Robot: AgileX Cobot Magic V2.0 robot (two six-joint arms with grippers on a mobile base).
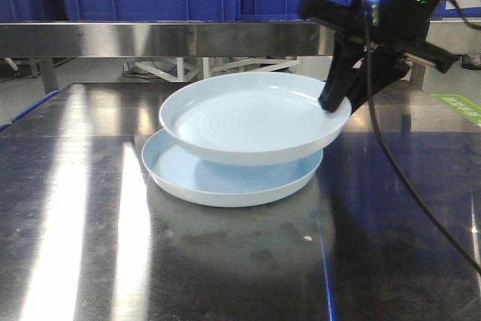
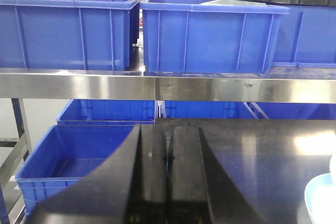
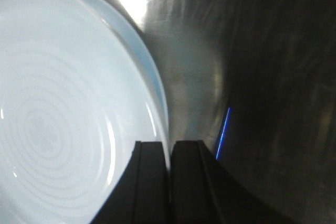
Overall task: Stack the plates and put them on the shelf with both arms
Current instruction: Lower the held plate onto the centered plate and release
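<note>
Two pale bluish-white plates show in the front view. The lower plate (image 1: 225, 182) lies flat on the steel tabletop (image 1: 225, 268). Tilted just above it hangs the upper plate (image 1: 252, 122), held by its right rim. My right gripper (image 1: 336, 103) is shut on that rim; its wrist view shows the upper plate (image 3: 58, 114), the lower plate's edge (image 3: 149, 72) past it, and the right gripper (image 3: 169, 153) pinching the rim. Off to the left, my left gripper (image 2: 168, 145) is shut with nothing in it. The shelf rail (image 1: 150, 39) runs behind the plates.
Big blue crates (image 2: 210, 38) stand on the shelf (image 2: 157, 86), with more blue crates (image 2: 73, 153) below at the left. A plate edge (image 2: 321, 200) shows at the left wrist view's lower right. A black cable (image 1: 406, 178) hangs from the right arm.
</note>
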